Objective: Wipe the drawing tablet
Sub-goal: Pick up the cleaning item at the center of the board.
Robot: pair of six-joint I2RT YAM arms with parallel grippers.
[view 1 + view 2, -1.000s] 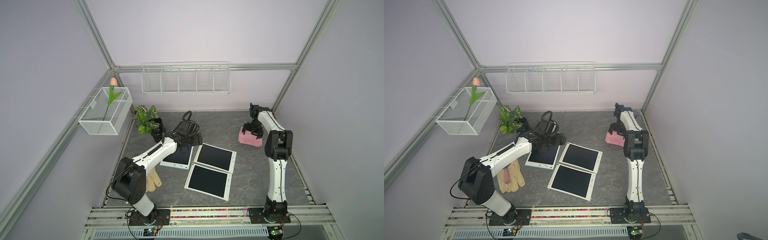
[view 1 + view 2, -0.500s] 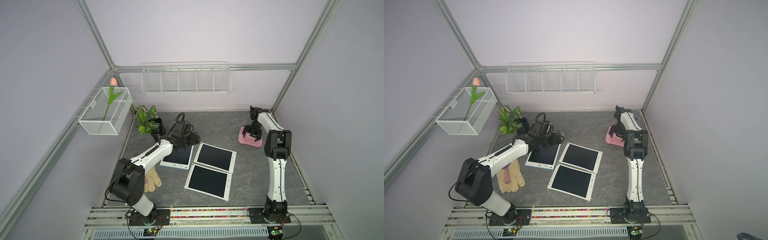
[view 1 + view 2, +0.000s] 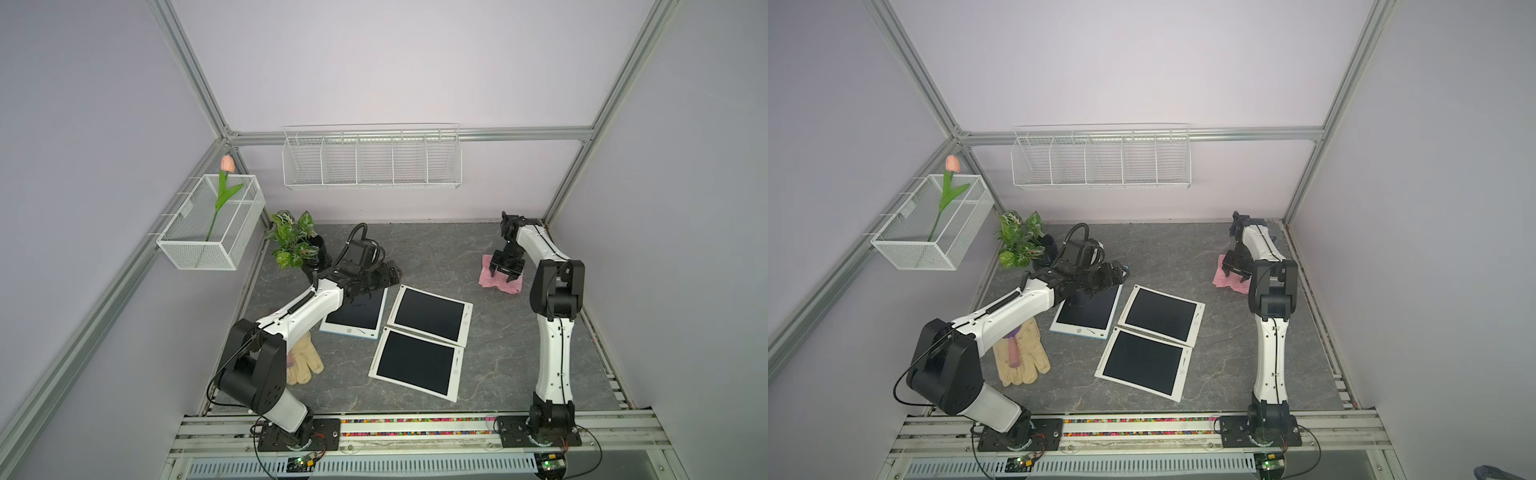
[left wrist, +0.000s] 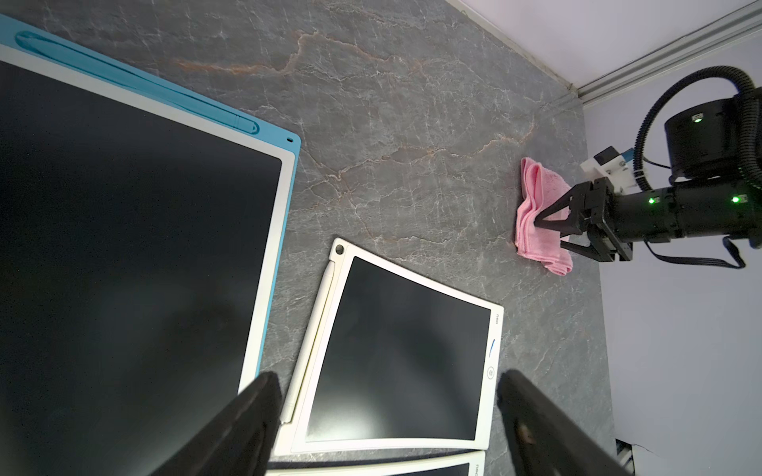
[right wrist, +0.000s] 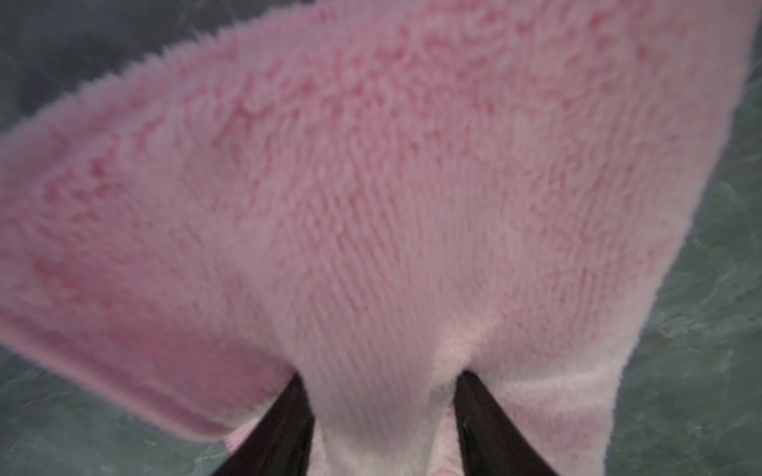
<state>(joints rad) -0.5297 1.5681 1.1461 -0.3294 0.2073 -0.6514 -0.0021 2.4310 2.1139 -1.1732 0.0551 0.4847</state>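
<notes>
Three drawing tablets lie mid-table: a blue-framed one (image 3: 359, 313) (image 4: 123, 247) and two white-framed ones (image 3: 430, 313) (image 3: 417, 363) (image 4: 404, 358). All screens look dark. A pink cloth (image 3: 500, 280) (image 3: 1229, 278) (image 4: 536, 206) (image 5: 371, 185) lies at the far right. My right gripper (image 3: 505, 277) (image 4: 550, 233) (image 5: 379, 377) points down into it, with a ridge of cloth pinched between the fingers. My left gripper (image 3: 390, 276) (image 3: 1121, 272) (image 4: 385, 377) hovers open and empty above the blue-framed tablet's far end.
A potted plant (image 3: 293, 245) stands at the far left beside my left arm. Beige gloves (image 3: 303, 363) lie near the left front. A wire basket with a tulip (image 3: 212, 224) hangs on the left wall. A wire rack (image 3: 372, 158) hangs on the back wall.
My right gripper has come down onto the pink cloth and its jaws have closed in on a fold. My left gripper has stayed open, roughly in place.
</notes>
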